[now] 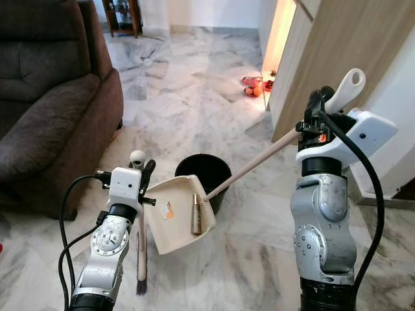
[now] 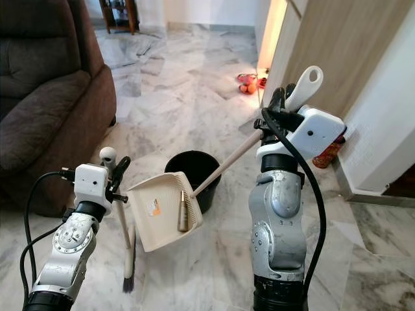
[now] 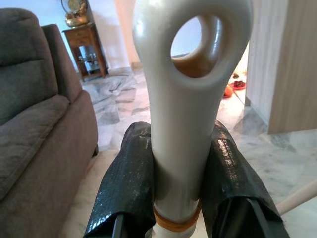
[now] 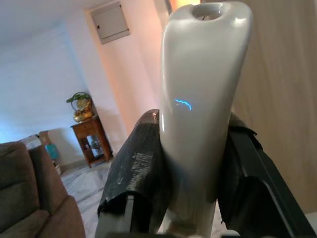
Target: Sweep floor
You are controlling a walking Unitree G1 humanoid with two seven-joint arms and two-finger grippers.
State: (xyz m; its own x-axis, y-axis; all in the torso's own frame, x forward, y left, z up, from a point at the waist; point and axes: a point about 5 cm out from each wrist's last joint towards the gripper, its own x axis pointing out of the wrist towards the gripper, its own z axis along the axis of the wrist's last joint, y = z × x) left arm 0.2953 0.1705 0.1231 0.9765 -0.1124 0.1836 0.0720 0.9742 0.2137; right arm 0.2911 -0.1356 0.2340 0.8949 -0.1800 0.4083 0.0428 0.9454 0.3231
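Observation:
My left gripper [image 1: 144, 170] is shut on the top of a pale broom handle [image 3: 184, 124]. The broom hangs upright and its dark brush [image 1: 141, 285] touches the marble floor by my left arm. My right gripper [image 1: 322, 103] is shut on the upper end of the dustpan's long handle [image 4: 203, 99], which slants down to the left. The cream dustpan [image 1: 175, 217] is tilted in the air in front of a black bin [image 1: 206, 170], with its mouth facing up. I cannot see what is inside the bin.
A brown sofa [image 1: 45, 110] fills the left side. A wooden panel wall [image 1: 337, 45] stands on the right, with small red things [image 1: 254, 84] on the floor at its far corner. A wooden side table [image 1: 123, 16] stands at the back.

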